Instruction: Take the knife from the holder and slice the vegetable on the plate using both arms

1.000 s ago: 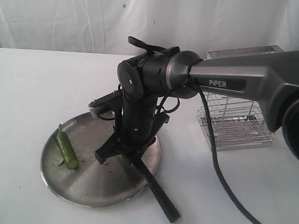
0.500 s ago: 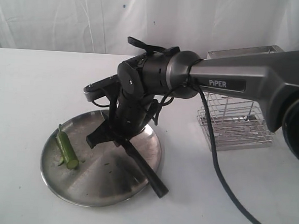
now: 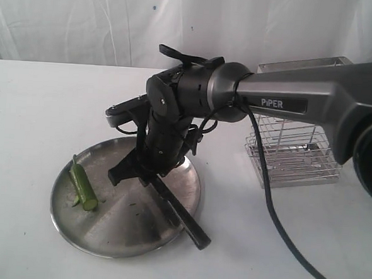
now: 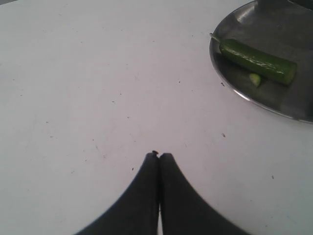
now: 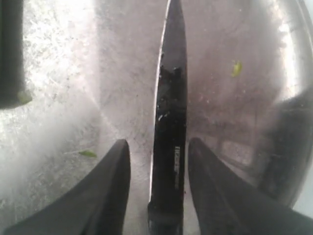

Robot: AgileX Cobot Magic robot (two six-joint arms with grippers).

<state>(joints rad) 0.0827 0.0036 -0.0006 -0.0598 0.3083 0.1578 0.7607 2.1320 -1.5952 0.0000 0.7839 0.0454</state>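
The knife (image 3: 180, 215) lies slantwise on the near right part of the plate (image 3: 112, 254). One end juts past the near right rim, over the table (image 3: 36, 105). In the right wrist view its dark pointed blade (image 5: 168, 137) runs down the middle, with the shiny plate (image 5: 63, 98) under it.

The right gripper (image 3: 143, 173) hangs over the plate's middle and straddles the knife. Its jaws are released. A black finger (image 5: 110, 191) stands on each side of the blade, and a strip of bare plate shows between each finger and the steel. Small green scraps (image 5: 236, 67) lie on the plate near the blade.

The vegetable (image 3: 83, 187) lies at the left edge of the plate, well apart from the knife, with its thin stem end toward the far side. In the left wrist view a small cut piece (image 4: 255, 79) sits just beside the vegetable (image 4: 259, 59) on the plate (image 4: 293, 105).

The right arm (image 3: 289, 101) reaches in from the right, and a black cable (image 3: 268, 195) hangs from it down to the table. The holder (image 3: 292, 155) stands upright on the far right of the table, behind the arm and well apart from the plate.

The left gripper (image 4: 159, 155) is over bare table (image 4: 73, 98) beside the plate. Its jaws are clenched, tip to tip, with nothing between them.
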